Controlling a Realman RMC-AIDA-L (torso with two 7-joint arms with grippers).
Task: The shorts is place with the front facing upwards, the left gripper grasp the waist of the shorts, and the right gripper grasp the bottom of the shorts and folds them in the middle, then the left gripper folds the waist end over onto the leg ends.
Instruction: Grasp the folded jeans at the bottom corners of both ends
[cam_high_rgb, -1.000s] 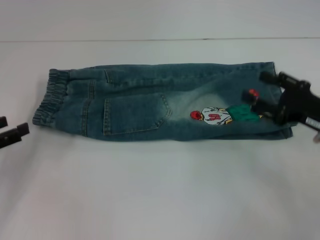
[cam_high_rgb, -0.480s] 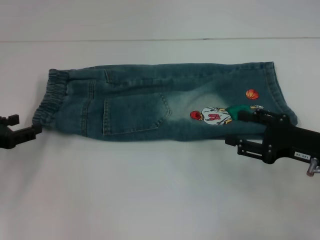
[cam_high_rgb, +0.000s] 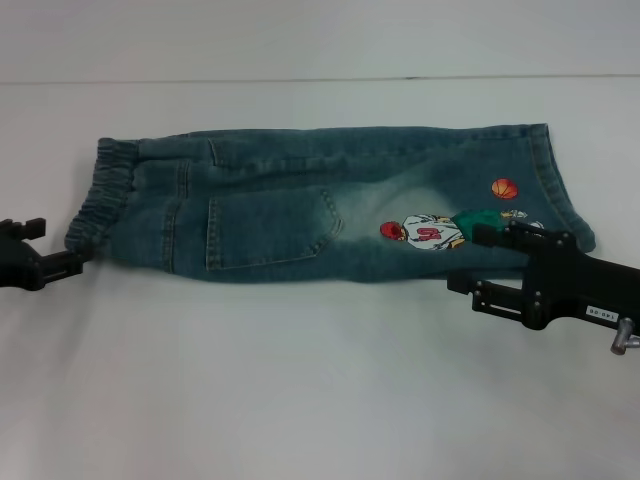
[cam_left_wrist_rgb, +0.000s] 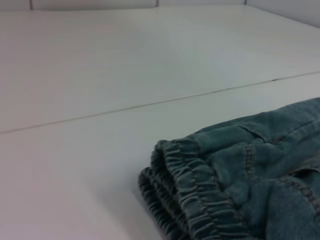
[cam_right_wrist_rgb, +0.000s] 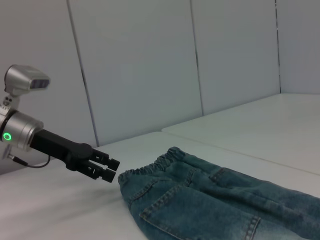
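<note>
Blue denim shorts (cam_high_rgb: 300, 200) lie flat on the white table, folded lengthwise, back pocket and a cartoon patch facing up. The elastic waist (cam_high_rgb: 100, 200) points left and the leg ends (cam_high_rgb: 560, 190) point right. My left gripper (cam_high_rgb: 45, 246) is open just beside the near corner of the waist, with nothing between its fingers. The right wrist view shows it (cam_right_wrist_rgb: 111, 169) a little short of the waistband. My right gripper (cam_high_rgb: 487, 258) is open over the near edge of the shorts by the patch, holding nothing. The left wrist view shows the gathered waistband (cam_left_wrist_rgb: 190, 200) close up.
The white table (cam_high_rgb: 300, 380) stretches wide around the shorts, with a seam line (cam_high_rgb: 300, 80) at the back. Pale wall panels (cam_right_wrist_rgb: 150, 65) stand behind the table in the right wrist view.
Over the last second my right gripper left the leg ends and swung toward the near edge by the patch. My left gripper crept in toward the waist corner.
</note>
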